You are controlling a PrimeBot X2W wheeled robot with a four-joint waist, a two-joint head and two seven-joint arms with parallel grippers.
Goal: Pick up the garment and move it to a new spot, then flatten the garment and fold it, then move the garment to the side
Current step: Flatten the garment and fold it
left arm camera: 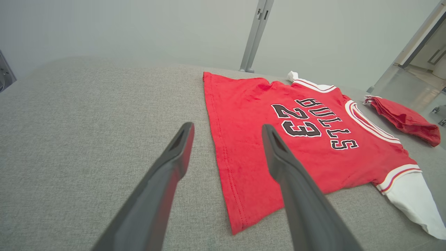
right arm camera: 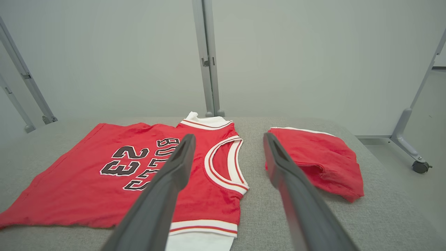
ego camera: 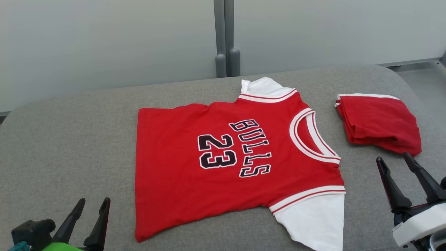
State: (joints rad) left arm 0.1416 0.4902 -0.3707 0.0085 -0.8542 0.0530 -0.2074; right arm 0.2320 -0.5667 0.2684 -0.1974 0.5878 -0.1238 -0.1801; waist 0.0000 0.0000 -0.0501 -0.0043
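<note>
Red jersey (ego camera: 223, 164) lies flat, frame centre, on grey table (ego camera: 69, 139). Folded red shorts (ego camera: 379, 122) upper right, apart from it. Left gripper (ego camera: 89, 218) lower left & right gripper (ego camera: 395, 167) lower right: both spread wide, holding nothing.

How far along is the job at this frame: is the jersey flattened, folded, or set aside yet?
Done: the jersey lies spread flat on the table. In hand: nothing; the left gripper and right gripper are open and empty. Left: folding it and moving it aside, perhaps beside the folded red garment.
</note>
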